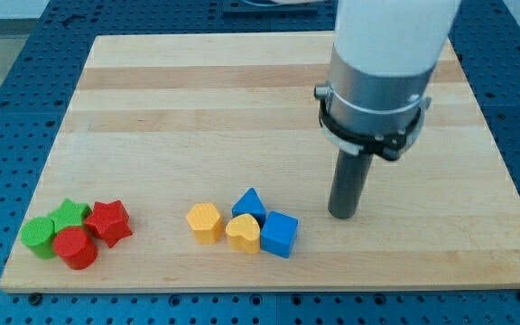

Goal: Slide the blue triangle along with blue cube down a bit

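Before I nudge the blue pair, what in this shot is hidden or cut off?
- Arm body: cut off by the view's top.
- Blue triangle: lower edge hidden behind the yellow heart and blue cube.
- Green blocks: partly covered by the red cylinder; shapes unclear.
- My tip: board contact unclear.

blue triangle [250, 203]: flat on board, apex toward view's top, well left of my tip [342, 216] and about level with it. blue cube [279, 234]: corner-on, sits left of and slightly below tip, nearer to it than triangle. Triangle and cube touching at lower right.
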Controlling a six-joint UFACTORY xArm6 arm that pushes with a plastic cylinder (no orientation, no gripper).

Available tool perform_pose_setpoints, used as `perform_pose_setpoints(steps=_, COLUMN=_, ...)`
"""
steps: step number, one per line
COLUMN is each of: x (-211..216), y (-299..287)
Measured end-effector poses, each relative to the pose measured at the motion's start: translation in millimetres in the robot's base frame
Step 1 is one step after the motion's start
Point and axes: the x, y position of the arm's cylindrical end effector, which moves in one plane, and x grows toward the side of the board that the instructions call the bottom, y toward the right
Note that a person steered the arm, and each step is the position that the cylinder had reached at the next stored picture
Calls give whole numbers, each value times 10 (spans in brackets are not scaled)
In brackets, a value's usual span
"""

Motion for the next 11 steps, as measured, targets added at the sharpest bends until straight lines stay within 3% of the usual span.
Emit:
perform_pose_setpoints(steps=2, x=-286, y=-470)
perform_pose_setpoints(steps=3, x=-320, y=-1007)
perform_pose_setpoints(steps=5, x=-105, y=-1536)
perform_pose_setpoints(steps=7, x=-83, y=-1459)
perform_pose_setpoints(steps=10, x=-83, y=-689)
perform_pose_setpoints(steps=11, x=-78, y=-861)
